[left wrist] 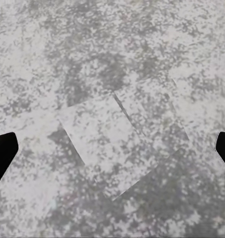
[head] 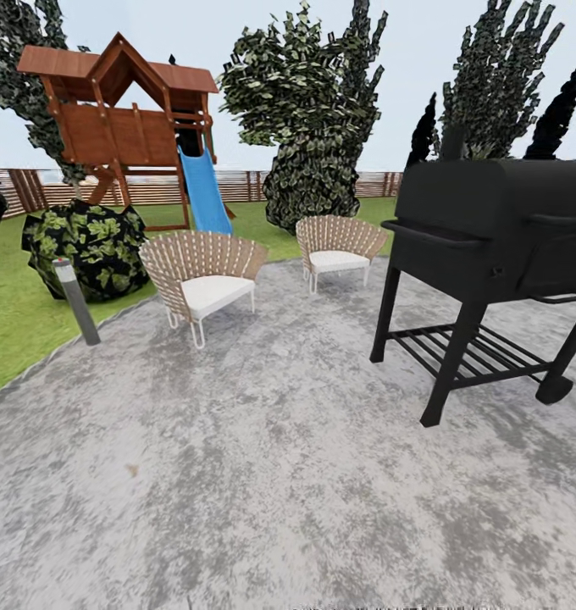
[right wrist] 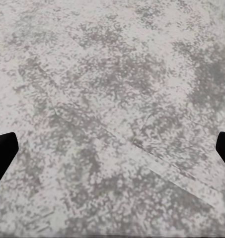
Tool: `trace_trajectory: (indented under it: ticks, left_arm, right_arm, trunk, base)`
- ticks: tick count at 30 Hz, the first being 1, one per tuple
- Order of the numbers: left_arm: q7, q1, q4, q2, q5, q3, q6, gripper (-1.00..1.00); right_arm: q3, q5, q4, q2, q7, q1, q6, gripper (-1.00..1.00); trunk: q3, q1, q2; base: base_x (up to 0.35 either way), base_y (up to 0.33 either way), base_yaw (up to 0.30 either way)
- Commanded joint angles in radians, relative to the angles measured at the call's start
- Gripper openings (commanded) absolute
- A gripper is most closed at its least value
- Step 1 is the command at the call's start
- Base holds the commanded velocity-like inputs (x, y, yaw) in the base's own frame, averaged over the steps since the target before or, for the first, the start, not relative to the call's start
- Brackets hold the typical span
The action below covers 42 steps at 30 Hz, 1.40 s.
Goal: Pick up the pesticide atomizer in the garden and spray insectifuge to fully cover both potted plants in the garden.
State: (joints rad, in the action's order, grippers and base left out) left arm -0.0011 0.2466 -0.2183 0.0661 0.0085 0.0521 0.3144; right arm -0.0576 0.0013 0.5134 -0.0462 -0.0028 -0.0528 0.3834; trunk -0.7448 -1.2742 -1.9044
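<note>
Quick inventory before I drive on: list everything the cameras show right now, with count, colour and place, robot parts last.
Patio: one, mottled grey stone, foreground; also under both wrist cameras.
Lawn: green, left and behind the patio.
Wicker chairs: two, tan with white cushions; one centre-left, one further back.
Barbecue grill: one, black, right side of the patio.
Bollard post: one, grey, patio's left edge.
Bush: one, dark green, behind the bollard post.
Playhouse: one, brown wood with a blue slide, rear left.
Fence: wooden slats, along the back.
Trees: several, dark green, rear.
Left end effector: black fingertips at frame edges, open.
Right end effector: same, open.
</note>
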Motion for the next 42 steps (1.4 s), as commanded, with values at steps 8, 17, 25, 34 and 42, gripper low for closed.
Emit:
trace_trajectory:
  ticks: [8,17,25,34,42]
  left_arm:
    - [0.000,0.000,0.000,0.000,0.001,0.003,0.003,1.00]
    - [0.001,0.000,0.000,0.000,0.001,0.003,0.003,1.00]
    - [0.002,0.000,-0.001,0.000,0.001,0.003,0.003,1.00]
    - [0.002,0.000,-0.001,0.000,0.001,0.004,0.003,1.00]
    - [0.002,0.000,-0.001,0.000,0.001,0.003,0.003,1.00]
  right_arm:
    - [-0.001,0.000,-0.001,0.000,0.000,-0.001,0.003,1.00]
    - [-0.001,0.000,-0.002,0.000,0.000,-0.001,0.003,1.00]
    - [-0.001,0.000,-0.003,0.000,-0.002,-0.001,0.003,1.00]
    - [-0.001,0.000,-0.003,0.000,-0.002,-0.001,0.003,1.00]
    - [-0.001,0.000,-0.003,0.000,-0.002,-0.001,0.003,1.00]
  trunk:
    - [-0.026,-0.031,-0.057]
    - [-0.054,-0.065,-0.120]
    - [-0.073,-0.088,-0.162]
    - [-0.073,-0.088,-0.162]
    - [-0.073,-0.088,-0.162]
  base:
    - [0.000,0.000,-0.294]
    - [0.000,0.000,-0.294]
    - [0.000,0.000,-0.294]
    - [0.000,0.000,-0.294]
    - [0.000,0.000,-0.295]
